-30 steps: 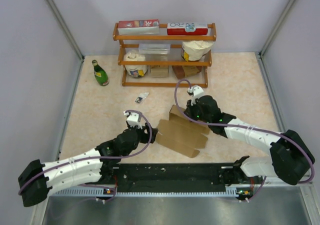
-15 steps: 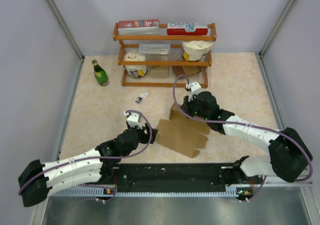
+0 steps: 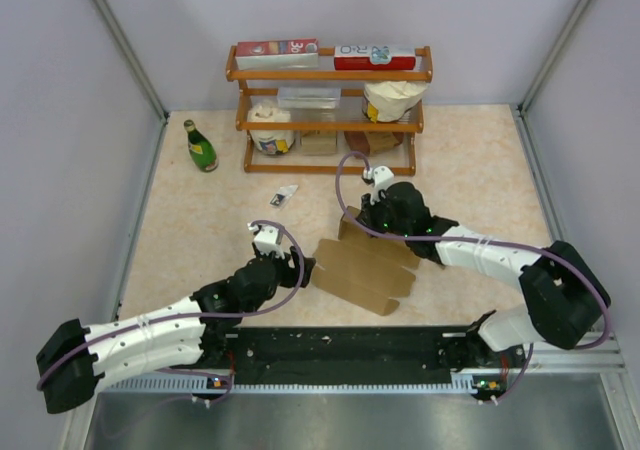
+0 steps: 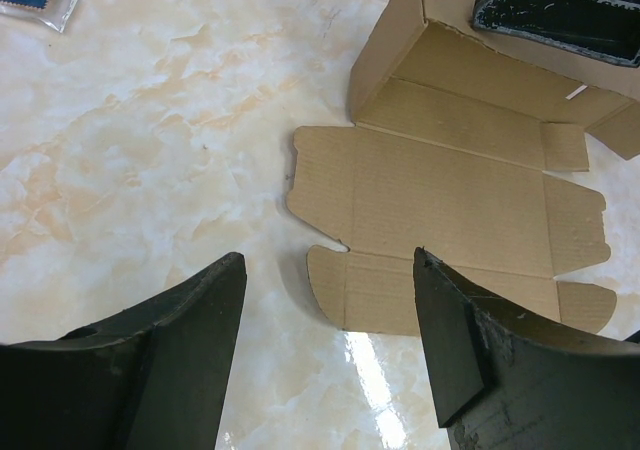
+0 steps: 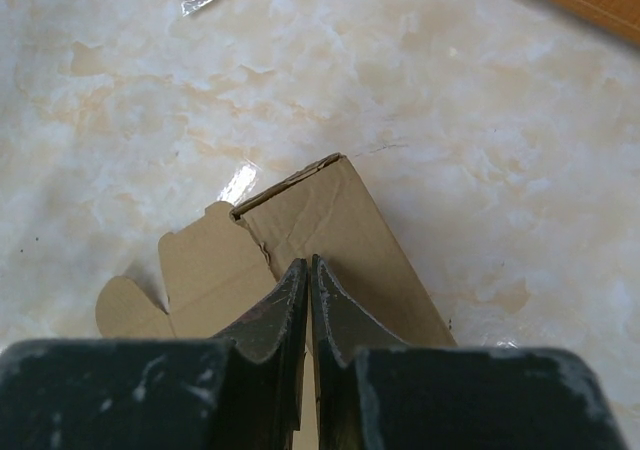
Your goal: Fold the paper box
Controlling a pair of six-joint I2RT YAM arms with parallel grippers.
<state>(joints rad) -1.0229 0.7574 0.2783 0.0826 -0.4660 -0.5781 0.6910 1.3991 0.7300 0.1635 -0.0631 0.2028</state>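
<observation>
The paper box (image 3: 365, 270) is a plain brown die-cut sheet lying mostly flat on the marble tabletop, with its far long wall and one end flap raised (image 4: 385, 55). My right gripper (image 3: 365, 218) is shut, its tips (image 5: 309, 262) resting on that raised wall near its left end; no cardboard shows between the fingers. In the left wrist view its dark fingers (image 4: 540, 10) sit over the wall's top. My left gripper (image 3: 305, 268) is open just off the sheet's near left corner (image 4: 340, 290), tips (image 4: 329, 255) apart and touching nothing.
A wooden rack (image 3: 330, 120) with printed cartons, white tubs and small brown blocks stands at the back. A green bottle (image 3: 200, 145) stands to its left. A small clear packet (image 3: 285, 195) lies between the rack and the sheet.
My right gripper has slid left and slightly away along the raised far wall, staying shut. The left arm and the flat part of the sheet have not moved.
</observation>
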